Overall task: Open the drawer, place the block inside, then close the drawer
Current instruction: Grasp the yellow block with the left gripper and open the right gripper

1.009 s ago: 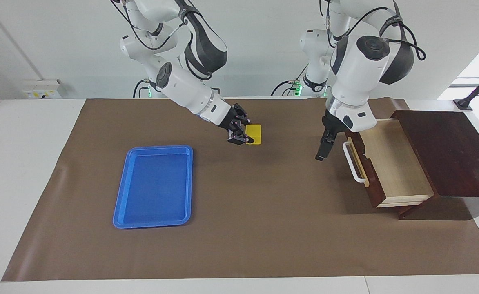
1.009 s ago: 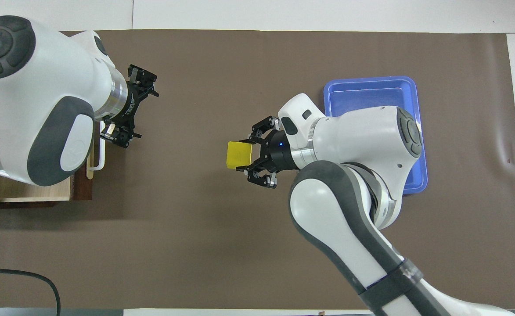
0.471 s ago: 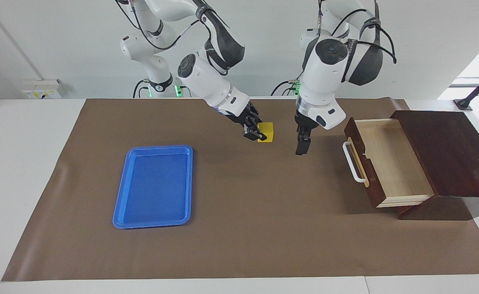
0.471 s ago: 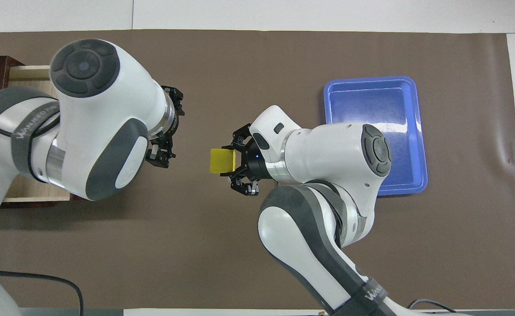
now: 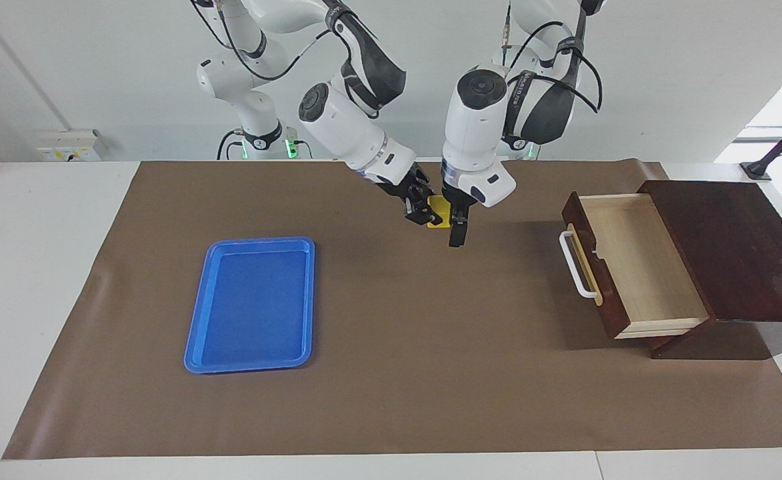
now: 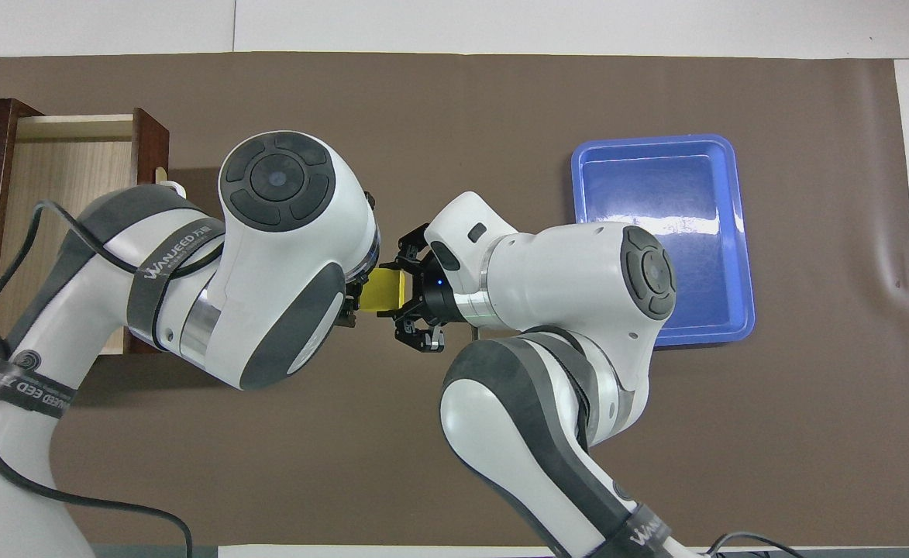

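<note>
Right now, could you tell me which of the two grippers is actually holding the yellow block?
The right gripper, reaching from the blue tray's end, is shut on the block. The left gripper has only drawn up beside it.

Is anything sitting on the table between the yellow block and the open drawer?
Nothing on the table does. The block, held in the right end effector, has only the left end effector beside it on the side of the drawer.

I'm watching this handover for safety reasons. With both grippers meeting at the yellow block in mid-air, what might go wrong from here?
1. The block, held up over the mat by the right gripper, may drop if that gripper lets go before the left gripper has a firm hold.
2. The two grippers are crowded together and might bump.
3. The drawer stands open toward the left arm's end, so its front could be clipped.
</note>
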`<control>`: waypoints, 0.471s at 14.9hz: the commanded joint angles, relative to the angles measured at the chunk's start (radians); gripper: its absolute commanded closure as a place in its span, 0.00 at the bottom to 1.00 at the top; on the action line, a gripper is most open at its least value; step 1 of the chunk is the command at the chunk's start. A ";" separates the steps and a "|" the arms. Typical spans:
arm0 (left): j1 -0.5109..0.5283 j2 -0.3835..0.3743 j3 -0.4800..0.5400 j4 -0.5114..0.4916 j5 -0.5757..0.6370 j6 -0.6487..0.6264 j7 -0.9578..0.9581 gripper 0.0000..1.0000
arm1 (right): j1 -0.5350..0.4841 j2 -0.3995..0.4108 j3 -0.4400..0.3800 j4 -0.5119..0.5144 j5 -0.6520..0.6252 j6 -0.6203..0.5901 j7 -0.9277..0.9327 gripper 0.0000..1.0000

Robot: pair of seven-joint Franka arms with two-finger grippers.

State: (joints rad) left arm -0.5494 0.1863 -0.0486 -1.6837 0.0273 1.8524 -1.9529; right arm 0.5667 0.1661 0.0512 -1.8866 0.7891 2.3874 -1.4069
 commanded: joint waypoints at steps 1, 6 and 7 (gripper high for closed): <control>-0.027 -0.037 0.010 -0.041 -0.006 0.005 -0.034 0.00 | 0.004 0.015 0.006 0.024 -0.008 0.021 0.031 1.00; -0.041 -0.068 0.009 -0.063 -0.007 -0.018 -0.041 0.00 | 0.001 0.016 0.006 0.024 -0.005 0.026 0.031 1.00; -0.043 -0.080 0.009 -0.077 -0.007 -0.016 -0.044 0.00 | -0.001 0.016 0.006 0.024 -0.005 0.027 0.031 1.00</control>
State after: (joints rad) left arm -0.5679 0.1599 -0.0519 -1.7056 0.0243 1.8453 -1.9733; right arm 0.5672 0.1680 0.0522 -1.8838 0.7892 2.4013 -1.4038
